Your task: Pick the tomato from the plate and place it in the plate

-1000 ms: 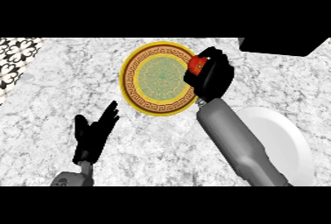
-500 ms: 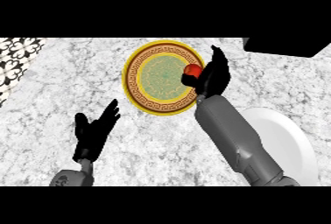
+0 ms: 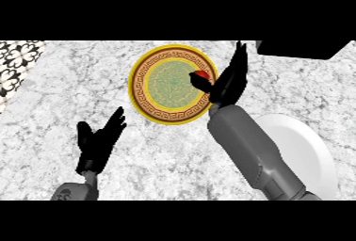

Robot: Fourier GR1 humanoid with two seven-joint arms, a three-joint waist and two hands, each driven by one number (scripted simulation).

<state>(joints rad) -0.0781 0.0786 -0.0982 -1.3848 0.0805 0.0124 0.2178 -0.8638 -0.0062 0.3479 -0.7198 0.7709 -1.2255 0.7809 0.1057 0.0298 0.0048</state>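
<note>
Tomato [image 3: 201, 75] sits on the right side of the patterned gold-rimmed plate [image 3: 154, 70], mostly hidden; only a small red patch shows beside the right robot hand [image 3: 226, 82]. That hand stands edge-on over the plate's right rim, fingers long and nearly straight, thumb reaching toward the tomato. Looks like thumb contact, but the fingers aren't curled round it, so I read the hand as apart, not clamped. Tomato not lifted by my read.

White plate [image 3: 309, 150], the likely source, lies at lower right on the worktop [image 3: 62, 108], partly under the right forearm. Left robot hand [image 3: 101, 139] rests open at lower left, fingers up, well apart from both plates.

Risks:
- Closing from this side-on pose could nudge the tomato so it rolls toward the plate's centre.
- Hand hides most of the tomato, so release is hard to confirm.
- Fingers or palm may catch the plate rim and shift the whole plate.
- Forearm crosses the white plate; the swing back could clip it.

Versus a second ago: the fingers have straightened from a curl over the tomato, less red shows, and the left hand has hardly moved.
</note>
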